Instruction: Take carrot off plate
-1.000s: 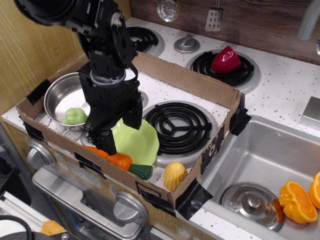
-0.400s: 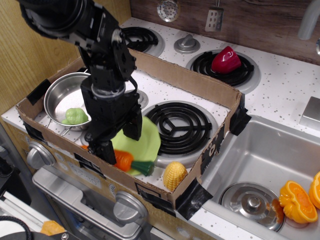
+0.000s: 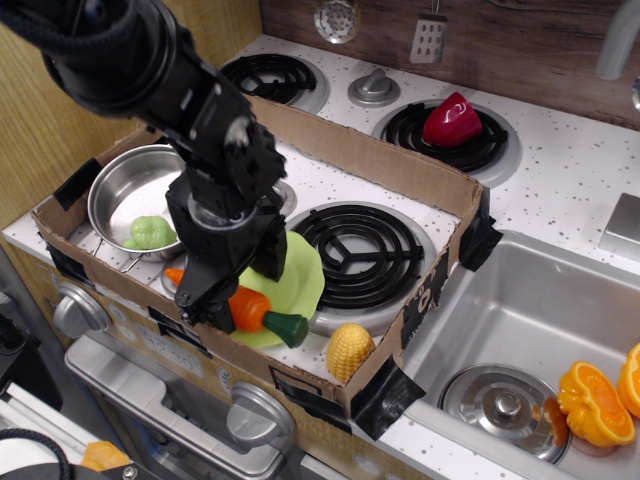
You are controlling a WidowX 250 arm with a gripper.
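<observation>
So the carrot (image 3: 250, 310) is lying across the near edge of the plate (image 3: 300, 275), green stub pointing right toward the corn, orange body running left under the gripper (image 3: 228, 290). Its pointed tip pokes out on the far left side of the gripper, near the pot. The plate itself looks tipped up a bit on its right side, and it sits just left of the black coil burner (image 3: 355, 250).

The gripper's black fingers (image 3: 205, 295) come down on either side of the carrot's middle, but honestly I can't tell if they're actually clamped on it or just straddling it (the arm blocks most of the contact).

All of this is inside the cardboard box (image 3: 385, 165) wall on the stovetop. The steel pot (image 3: 125, 190) with a pale green veggie (image 3: 150, 232) in it is to the left, the yellow corn cob (image 3: 348, 350) sits in the near corner. Beyond the box there's a red pepper (image 3: 452, 120) on a back burner, and an orange fruit half (image 3: 595, 400) down in the sink (image 3: 520, 300).
</observation>
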